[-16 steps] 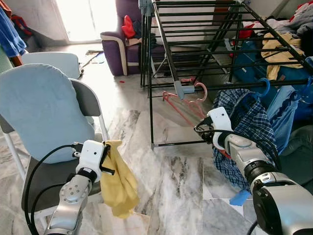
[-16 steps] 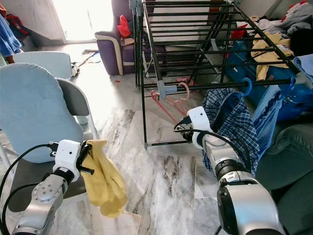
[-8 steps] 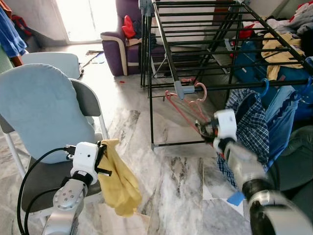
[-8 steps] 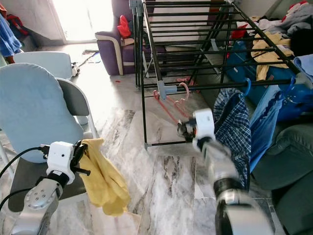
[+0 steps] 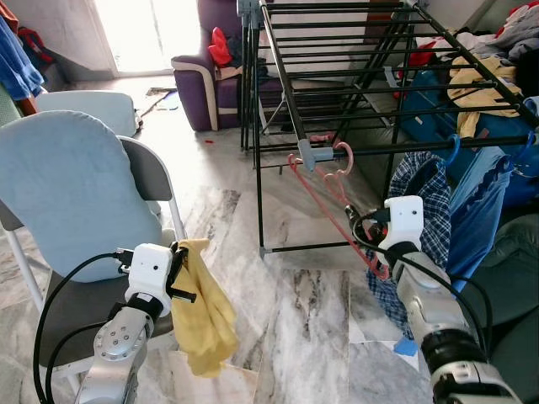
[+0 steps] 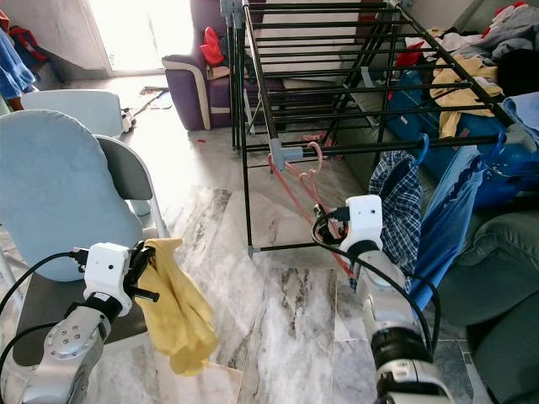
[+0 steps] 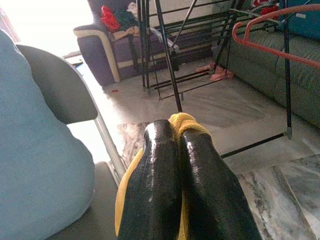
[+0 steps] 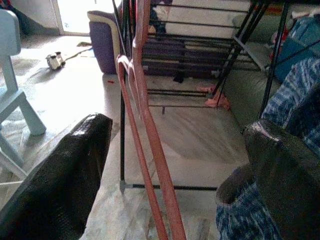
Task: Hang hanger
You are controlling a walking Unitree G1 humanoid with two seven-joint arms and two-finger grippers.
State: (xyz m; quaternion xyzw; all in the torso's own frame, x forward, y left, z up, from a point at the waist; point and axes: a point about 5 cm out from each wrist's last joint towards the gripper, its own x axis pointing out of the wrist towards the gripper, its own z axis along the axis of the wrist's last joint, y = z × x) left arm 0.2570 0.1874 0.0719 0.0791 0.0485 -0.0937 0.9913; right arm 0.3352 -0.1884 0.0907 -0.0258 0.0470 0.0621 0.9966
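1. The right claw [image 8: 165, 165] stands spread wide, its two black fingers [image 8: 55, 175] either side of the thin pink plastic hanger [image 5: 324, 189] with no contact visible; it looks released.
2. That hanger hangs by its hook from the front rail of the black metal drying rack [image 5: 337, 76], its long arm slanting down from the rail to the right claw [image 5: 370, 231].
3. The left claw [image 7: 182, 180] is clenched on a soft yellow cloth [image 5: 202, 307], held well apart from the rack.
4. The hanger looks light, thin, stiff and somewhat smooth; a grip on the straight lower arm seems safest, since the hook could swing off the rail.
5. A blue checked shirt [image 5: 429, 202] hangs from the rack just beside the right claw.
6. Away from the rack stand a grey chair with a pale blue cushion [image 5: 76, 194], a purple armchair [image 5: 202, 80] and a glossy marble floor [image 5: 312, 328].
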